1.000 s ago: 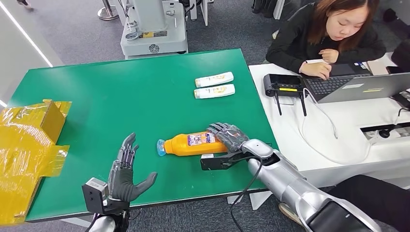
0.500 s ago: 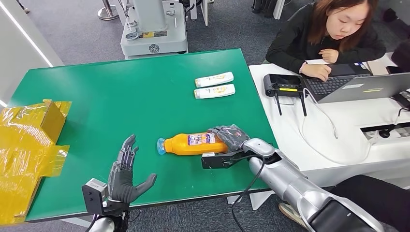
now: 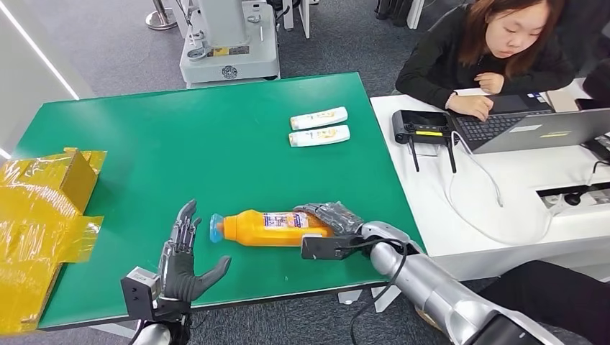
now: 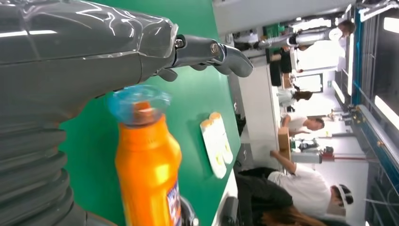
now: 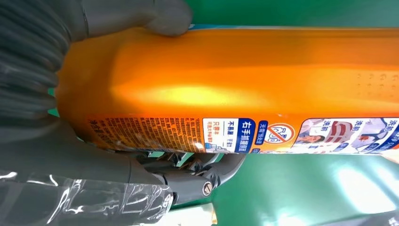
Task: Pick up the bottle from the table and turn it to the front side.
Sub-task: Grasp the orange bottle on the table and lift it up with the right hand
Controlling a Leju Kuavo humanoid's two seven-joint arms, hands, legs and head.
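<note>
An orange bottle (image 3: 270,228) with a blue cap and a printed label lies sideways over the green table (image 3: 201,136), cap pointing left. My right hand (image 3: 332,218) grips its base end, fingers wrapped over the top. The right wrist view shows the orange bottle (image 5: 244,84) close up, thumb on one side and fingers (image 5: 202,174) on the other. My left hand (image 3: 183,255) is held open, palm toward the cap, a short gap away. In the left wrist view the bottle's cap (image 4: 139,101) sits just beyond my left hand (image 4: 70,56).
Two small white and yellow tubes (image 3: 319,126) lie side by side at the table's far right. A yellow wrapped box (image 3: 39,215) takes up the left edge. A person at a laptop (image 3: 532,129) sits at the white desk on the right.
My right hand has closed on the bottle and carried it leftward and toward me, bringing the cap close to my left hand. The left hand has barely moved.
</note>
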